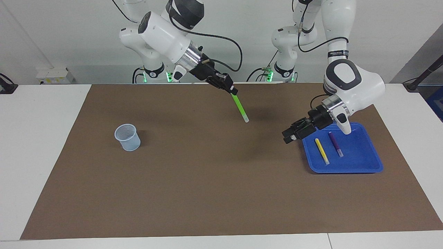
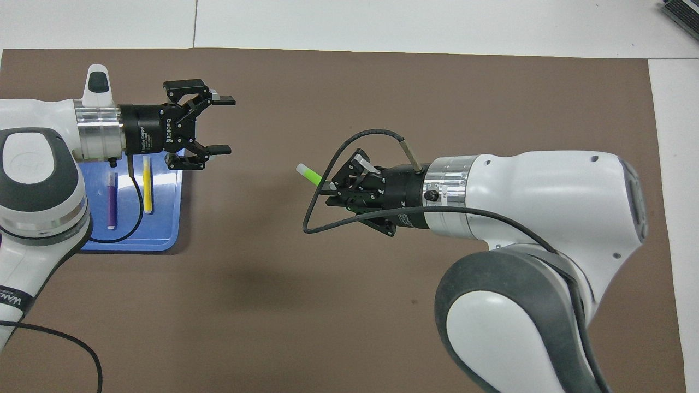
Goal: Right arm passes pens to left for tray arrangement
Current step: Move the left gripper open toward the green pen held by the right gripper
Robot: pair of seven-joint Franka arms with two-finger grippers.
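gripping green pen [image 1: 240, 108] over open mat, right gripper [image 1: 234, 91], left gripper [image 2: 221, 124] wide at tray [image 1: 375, 162] edge

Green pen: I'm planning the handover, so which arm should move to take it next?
Left. Its end effector is open and empty beside the tray, aimed toward the green pen, which the right end effector holds over the mat.

We read "ROBOTIQ" in white letters on the black body of the left claw [image 2: 218, 124]; smaller white lettering there reads "Adaptive Gripper".
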